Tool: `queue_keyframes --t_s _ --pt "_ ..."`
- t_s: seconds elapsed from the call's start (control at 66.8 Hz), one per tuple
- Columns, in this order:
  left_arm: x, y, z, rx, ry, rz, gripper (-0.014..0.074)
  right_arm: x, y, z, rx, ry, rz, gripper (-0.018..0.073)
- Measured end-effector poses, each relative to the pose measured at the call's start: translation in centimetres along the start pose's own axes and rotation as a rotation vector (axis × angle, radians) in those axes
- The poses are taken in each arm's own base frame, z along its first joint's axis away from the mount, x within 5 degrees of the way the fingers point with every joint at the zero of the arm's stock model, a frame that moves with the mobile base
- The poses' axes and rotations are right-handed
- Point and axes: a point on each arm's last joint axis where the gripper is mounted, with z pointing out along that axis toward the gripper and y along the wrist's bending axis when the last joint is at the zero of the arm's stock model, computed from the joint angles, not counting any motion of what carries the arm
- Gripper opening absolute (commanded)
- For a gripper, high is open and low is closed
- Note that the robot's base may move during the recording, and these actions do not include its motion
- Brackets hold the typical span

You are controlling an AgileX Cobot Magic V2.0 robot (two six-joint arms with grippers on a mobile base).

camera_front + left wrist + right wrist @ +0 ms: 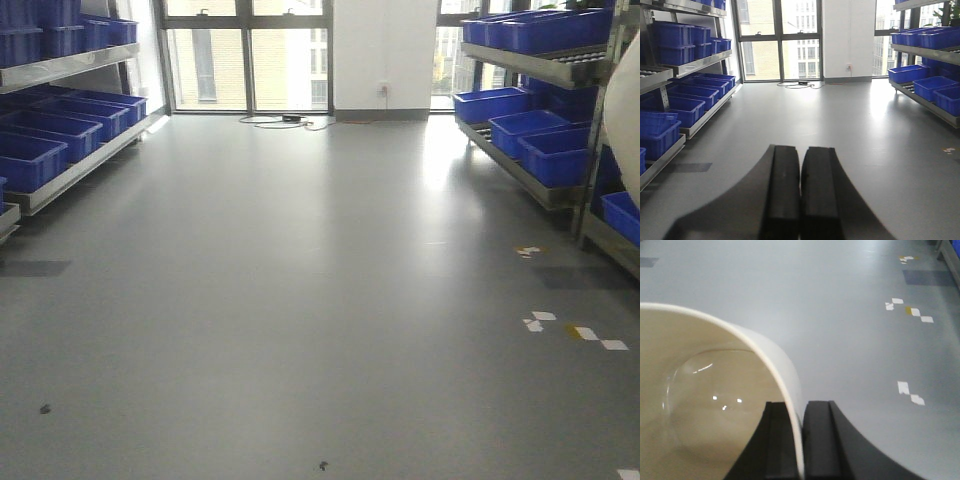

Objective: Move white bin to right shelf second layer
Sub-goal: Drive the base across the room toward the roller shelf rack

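My right gripper is shut on the rim of the white bin, one finger inside the wall and one outside. The bin is glossy, cream-white and empty, held above the grey floor. Part of its wall shows blurred at the right edge of the front view. The right shelf stands ahead on the right; its upper visible level shows small rollers near the bin and carries blue crates. My left gripper is shut and empty, pointing down the aisle.
Steel shelves with several blue crates line the left side, and more blue crates sit on the right shelf's lower level. Open grey floor runs between them to the windows. Cables lie by the far wall. Tape marks are on the floor at right.
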Motion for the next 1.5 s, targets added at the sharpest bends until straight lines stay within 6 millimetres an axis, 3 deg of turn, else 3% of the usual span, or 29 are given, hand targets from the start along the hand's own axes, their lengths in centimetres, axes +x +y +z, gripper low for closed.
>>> queue_keyframes --t_s 1.497 --pt "0.00 0.00 0.00 0.000 0.000 0.000 0.0085 0.00 0.00 0.00 0.000 0.000 0.000 0.0088"
